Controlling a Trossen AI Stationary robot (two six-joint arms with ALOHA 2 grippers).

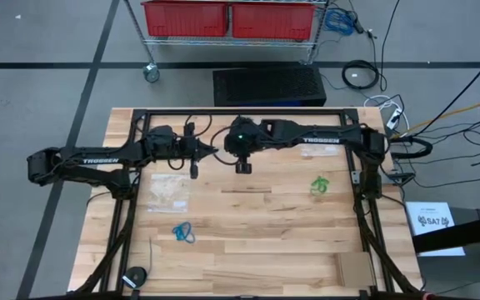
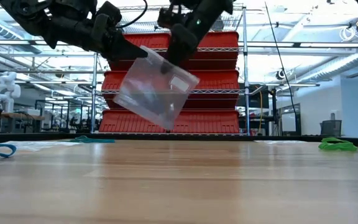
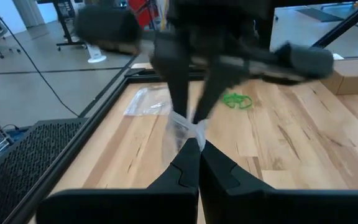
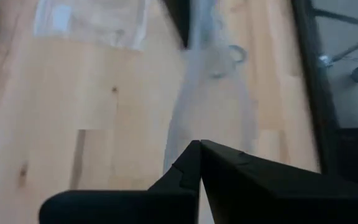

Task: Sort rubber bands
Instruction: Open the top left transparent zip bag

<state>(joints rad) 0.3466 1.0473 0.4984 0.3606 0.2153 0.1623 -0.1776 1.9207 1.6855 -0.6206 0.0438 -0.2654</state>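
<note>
Clear plastic zip bag point(image 2: 156, 87) hangs pinched between my left gripper point(image 3: 196, 144) and right gripper point(image 2: 178, 57), both clamped on it; next I must pull its mouth open for the rubber bands point(image 1: 320, 184).

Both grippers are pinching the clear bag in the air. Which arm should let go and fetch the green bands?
Right, probably. The green rubber bands lie on the right arm's side of the table. The right gripper could release the clear bag, while the left gripper holds it.

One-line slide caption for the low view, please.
Both hands, left and right, hold a clear zip bag aloft above the table.
</note>
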